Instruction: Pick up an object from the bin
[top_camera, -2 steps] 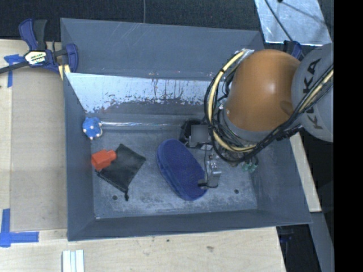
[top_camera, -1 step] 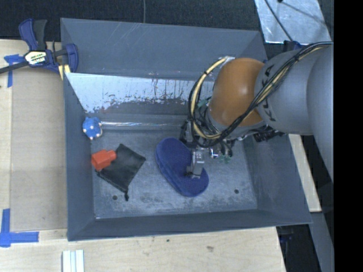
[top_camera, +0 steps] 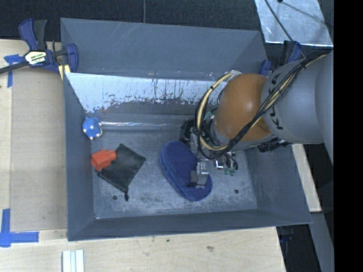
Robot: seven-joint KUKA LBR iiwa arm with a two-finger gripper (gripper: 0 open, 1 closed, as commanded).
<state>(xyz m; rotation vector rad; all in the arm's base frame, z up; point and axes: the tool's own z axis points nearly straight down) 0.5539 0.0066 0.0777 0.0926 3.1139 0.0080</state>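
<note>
Grey metal bin point(top_camera: 148, 196), floor scuffed, back wall scratched. Four loose things in it, well spread out, no heap.

Lower centre of the frame: a dark blue oval thing point(top_camera: 173, 163), soft-looking and rounded like a pad or slipper, lies flat on the bin floor. The claw point(top_camera: 199, 180) sits low on its right-hand end, touching it or very nearly. Cannot tell whether the claw is open or closed: its tip merges with the blue surface from this angle.

Lower left: a flat black sheet point(top_camera: 120, 167), lying at an angle, with a small orange block point(top_camera: 102, 160) touching its upper left edge. Both well apart from the claw.

Further back, left, at the foot of the back wall: a small blue-and-white ball point(top_camera: 92, 128), on its own.

Upper right: the arm's orange wrist cover point(top_camera: 244, 109) and cables, reaching in over the bin.

Status, as judged: approach done, claw placed at the blue oval thing. Grasp not confirmed. The thing rests on the floor, not lifted. Left to do: secure a grip and raise it clear of the bin.
</note>
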